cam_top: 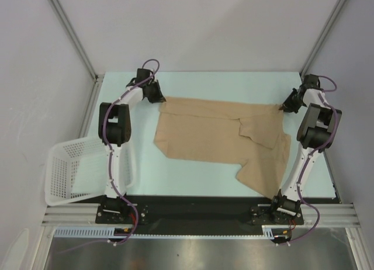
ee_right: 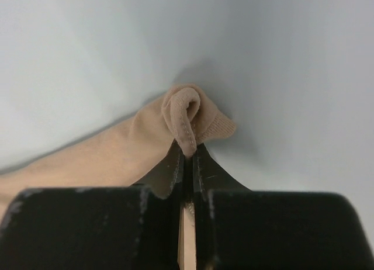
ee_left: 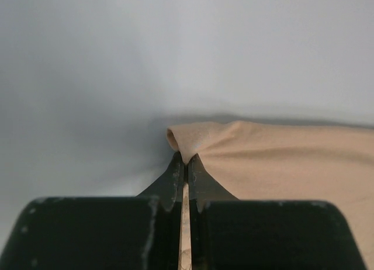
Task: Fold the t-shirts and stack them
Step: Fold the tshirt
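Step in hand, as you can judge it: a brief tug that straightens the shirt, just before release.

- On the bench (cam_top: 193, 83), one tan t-shirt (cam_top: 201, 135) lies spread between the left gripper (cam_top: 158, 99) and the right gripper (cam_top: 283, 108), and nearer the arm bases than either.
- The shirt is mostly flat. A doubled-over flap and a rumpled lobe sit on the base side of the right gripper.
- The left gripper is clamped on the far left corner, with cloth puckered just ahead of its tips.
- The right gripper is clamped on the far right corner, with a stitched hem curled over above its tips.

Next move, likely: open both grippers and release the corners, leaving the shirt on the bench.
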Robot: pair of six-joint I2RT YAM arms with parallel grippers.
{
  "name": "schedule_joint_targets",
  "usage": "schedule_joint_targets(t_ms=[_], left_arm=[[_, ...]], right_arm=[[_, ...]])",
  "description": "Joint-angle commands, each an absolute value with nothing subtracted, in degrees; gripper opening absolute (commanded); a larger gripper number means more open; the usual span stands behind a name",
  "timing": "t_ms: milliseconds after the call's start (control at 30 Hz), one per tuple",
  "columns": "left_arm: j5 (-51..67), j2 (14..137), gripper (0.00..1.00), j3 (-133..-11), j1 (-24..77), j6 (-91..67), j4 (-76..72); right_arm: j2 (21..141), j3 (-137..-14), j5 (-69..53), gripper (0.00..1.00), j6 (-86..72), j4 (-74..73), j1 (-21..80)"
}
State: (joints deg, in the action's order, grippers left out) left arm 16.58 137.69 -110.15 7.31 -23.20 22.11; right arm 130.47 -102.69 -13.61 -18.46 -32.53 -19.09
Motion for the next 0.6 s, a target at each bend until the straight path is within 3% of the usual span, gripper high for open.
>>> schedule_joint_targets(t_ms=[0,67,100,133,167,233,433,567], left_arm=[[11.87,137.63,0.0,-115.3,4.92,-24.35,20.82],[11.52,139.39,0.0,-120.57,4.48,-24.43,23.89],[11.6,140.7,0.07,-122.15,4.4,-24.61,25.04],[10.47,140.89,0.39,-123.3,4.39,-24.61,26.01],[9.24,140.71,0.51,-124.35,4.39,-24.78,27.58],[7.04,138.44,0.65,-123.67,4.39,-24.52,28.73],[0.18,127.39,0.82,-119.29,5.1,-20.66,36.46],[-9.38,117.7,0.8,-110.5,7.2,-19.17,36.83]], right_arm=[[133.84,-110.62,-11.43,0.0,-21.0,-29.44,-17.23],[135.78,-114.42,-11.08,0.0,-22.32,-30.32,-16.18],[137.97,-116.26,-11.68,0.02,-23.02,-30.93,-16.0],[139.29,-121.5,-11.86,0.1,-24.25,-31.89,-15.82],[140.44,-124.16,-11.69,0.33,-24.95,-34.86,-15.39],[143.25,-133.27,-9.67,0.45,-25.66,-41.79,-14.94],[136.97,-138.44,3.41,0.82,-25.84,-57.71,-15.47],[128.01,-126.63,11.86,0.86,-26.98,-64.25,-16.61]])
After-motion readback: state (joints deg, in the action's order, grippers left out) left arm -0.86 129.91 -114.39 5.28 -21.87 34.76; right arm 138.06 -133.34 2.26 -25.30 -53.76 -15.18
